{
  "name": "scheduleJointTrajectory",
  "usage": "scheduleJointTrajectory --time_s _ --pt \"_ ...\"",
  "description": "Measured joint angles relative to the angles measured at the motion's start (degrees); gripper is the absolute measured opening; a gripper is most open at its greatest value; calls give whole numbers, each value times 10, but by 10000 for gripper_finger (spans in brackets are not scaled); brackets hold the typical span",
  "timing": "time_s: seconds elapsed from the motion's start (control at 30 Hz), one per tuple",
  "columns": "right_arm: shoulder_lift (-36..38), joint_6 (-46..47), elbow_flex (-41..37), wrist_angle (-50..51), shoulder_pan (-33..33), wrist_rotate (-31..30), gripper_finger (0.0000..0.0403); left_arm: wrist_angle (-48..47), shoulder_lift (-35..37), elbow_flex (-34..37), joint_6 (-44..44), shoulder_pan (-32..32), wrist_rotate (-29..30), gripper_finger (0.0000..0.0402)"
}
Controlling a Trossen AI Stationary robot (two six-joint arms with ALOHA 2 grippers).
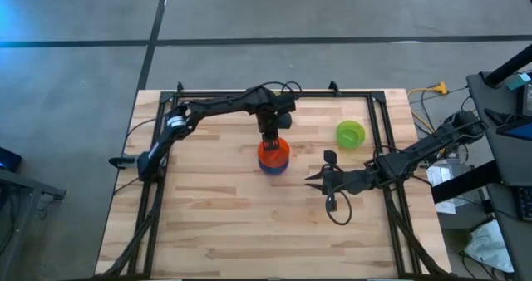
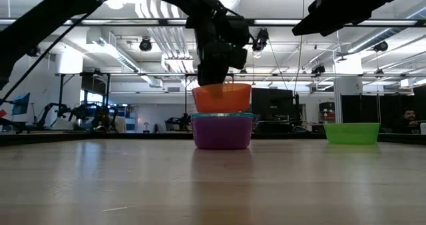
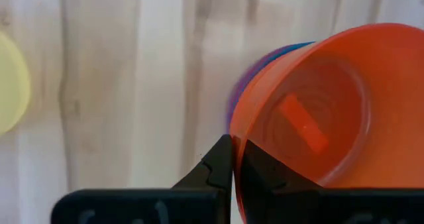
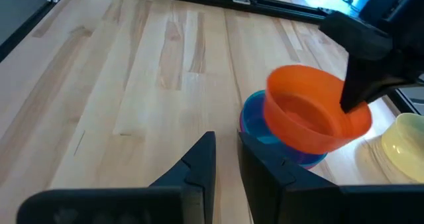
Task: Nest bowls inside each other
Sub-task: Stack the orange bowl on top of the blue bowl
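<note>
Nearest the low camera lies bare wooden surface (image 2: 133,185), beyond which the left end effector (image 3: 233,159), clamped on the orange bowl's (image 2: 221,96) rim, holds it tilted just above the teal-in-purple stack (image 2: 222,130) for nesting, while the right end effector (image 1: 319,178) waits nearby, slightly parted

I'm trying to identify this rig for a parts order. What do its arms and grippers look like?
Two slim black jointed arms, with black cables running along them. The left arm has a pale band near its base. The left gripper and right gripper each have two dark, angular, tapering fingers.
</note>
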State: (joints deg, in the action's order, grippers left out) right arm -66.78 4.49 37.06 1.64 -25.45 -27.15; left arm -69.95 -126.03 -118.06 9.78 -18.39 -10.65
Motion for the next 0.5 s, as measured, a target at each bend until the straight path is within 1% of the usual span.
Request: scheduleJointTrajectory --time_s 0.13,0.27,0.5 --pt "0 0 0 0 0 0 59 2 -7 0 0 -14 -2 0" --pt "0 0 0 -1 0 0 59 12 -9 2 1 -22 -42 0" --pt "0 0 0 -1 0 0 59 16 -9 2 1 -17 -62 0"
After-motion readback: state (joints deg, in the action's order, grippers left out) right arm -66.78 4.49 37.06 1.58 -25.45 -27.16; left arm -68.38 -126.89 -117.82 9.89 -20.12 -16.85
